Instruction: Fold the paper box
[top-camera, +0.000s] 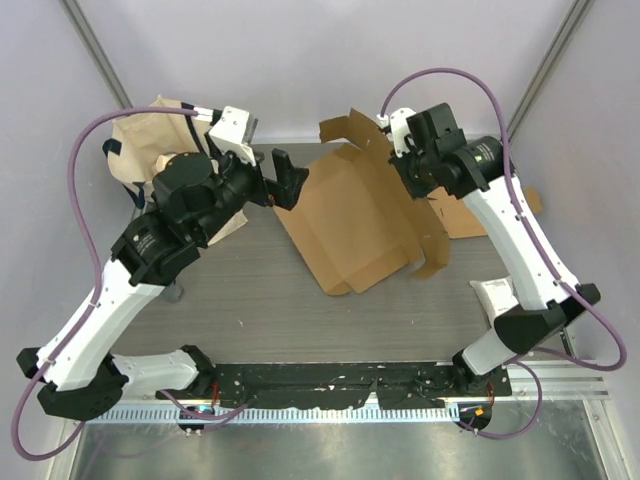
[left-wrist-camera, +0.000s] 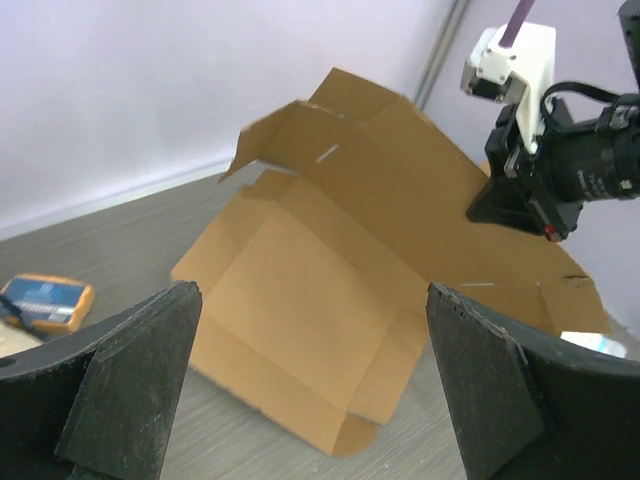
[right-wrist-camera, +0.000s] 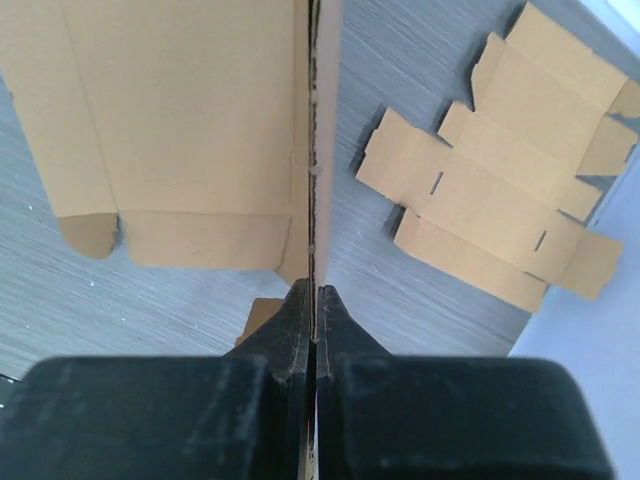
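Looking from the near edge outward: both arm bases sit at the table front, with a small white packet lying next to the right arm. Left arm reaches in diagonally. The left jaws are spread wide and empty, and the wrist view shows one black finger at each side of the frame with nothing pinched between them. They point at the paper box from its left side. In the top view a fingertip overlaps the box's left corner, so contact can't be called from there, but the wrist view shows the box ahead of the tips, not between them. The box is mid-table, a partly opened brown cardboard blank that sits tilted, its left side low and its right side raised, with flaps sticking up at the far end. The right jaws are clenched flat on a thin cardboard panel of the box at its far right side. The right wrist view shows the panel edge-on running straight up out of the pinch, with the box's flat panel to the left of it. Second flat cardboard blank lies on the table at the right, mostly under the right arm in the top view. Small orange and blue item lies on the table left of the box. Cream cloth bag sits at the far left corner.
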